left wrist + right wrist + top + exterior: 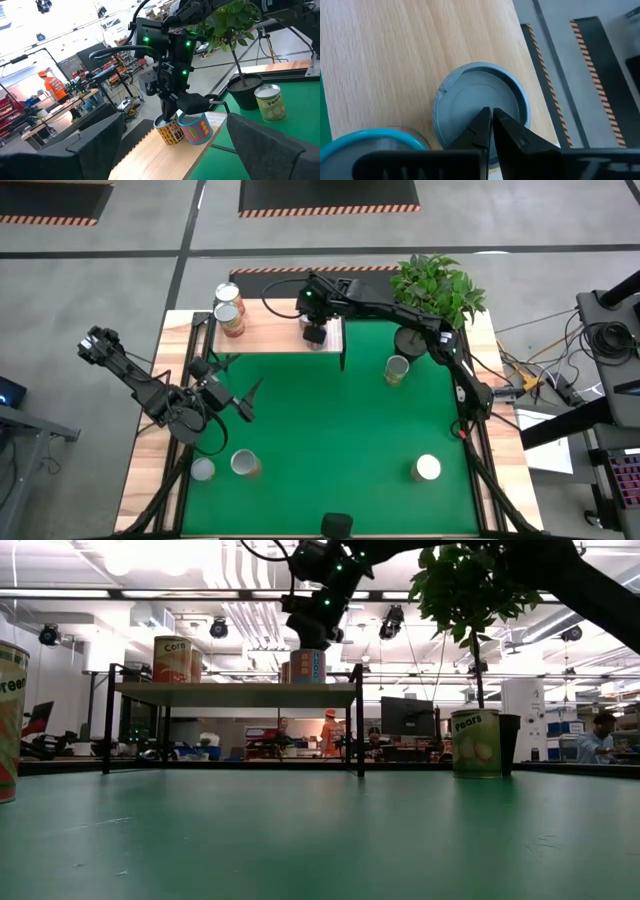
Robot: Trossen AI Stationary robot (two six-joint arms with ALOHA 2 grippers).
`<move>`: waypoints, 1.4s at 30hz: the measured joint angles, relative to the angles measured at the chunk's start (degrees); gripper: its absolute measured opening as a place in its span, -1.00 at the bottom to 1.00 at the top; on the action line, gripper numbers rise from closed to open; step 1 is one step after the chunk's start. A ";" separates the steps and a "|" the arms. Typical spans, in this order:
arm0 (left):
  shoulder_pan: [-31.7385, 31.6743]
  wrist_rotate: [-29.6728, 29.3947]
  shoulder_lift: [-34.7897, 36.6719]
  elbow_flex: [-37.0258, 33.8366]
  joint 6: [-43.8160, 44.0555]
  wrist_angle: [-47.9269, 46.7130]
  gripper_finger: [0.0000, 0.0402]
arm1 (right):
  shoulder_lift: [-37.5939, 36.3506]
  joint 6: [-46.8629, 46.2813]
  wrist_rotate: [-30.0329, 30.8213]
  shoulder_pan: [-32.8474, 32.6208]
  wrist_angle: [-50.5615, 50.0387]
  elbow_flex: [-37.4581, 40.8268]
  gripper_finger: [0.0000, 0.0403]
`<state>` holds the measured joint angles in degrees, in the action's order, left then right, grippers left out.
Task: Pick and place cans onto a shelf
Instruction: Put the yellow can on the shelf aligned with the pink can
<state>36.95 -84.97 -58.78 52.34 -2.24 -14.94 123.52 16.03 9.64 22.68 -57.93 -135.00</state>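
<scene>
Now, going from left to right across the table, your left gripper point(240, 402) hangs over the green mat near the left edge with its fingers standing apart and nothing between them. Just toward the table's front edge from it stand two small silver-topped cans point(245, 464), upright on the mat, so their long axis is vertical. This arm is clearly the nearer one to them, and I judge you must bring it toward the front edge and come down from above.

On the light wood shelf with thin black legs point(275, 338) two orange-labelled tins point(229, 311) already stand at the left end. At the right end, your right gripper point(491, 121) is directly over a grey-topped can point(479, 107) that stands on the plank, with a blue-rimmed can point(196, 127) touching beside it. Its fingers are pressed together and grip nothing.

Further right, a green pears can point(397, 368) stands upright on the mat beside the dark plant pot point(411, 340), and one white-topped can point(427, 469) stands near the right front corner. The right arm is nearer to both.
</scene>
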 joint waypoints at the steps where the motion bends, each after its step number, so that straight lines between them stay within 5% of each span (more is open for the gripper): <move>1: 0.00 0.00 0.00 0.00 0.00 0.00 0.68 | -0.01 -0.27 0.67 -0.02 -0.13 0.00 -0.94; 42: -0.02 0.04 -0.07 0.00 0.22 -0.09 0.68 | -6.52 -2.29 3.50 -2.76 -3.40 0.07 -0.94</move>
<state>36.93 -84.93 -58.85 52.34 -2.02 -15.03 117.00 13.74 13.14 19.91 -61.32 -134.93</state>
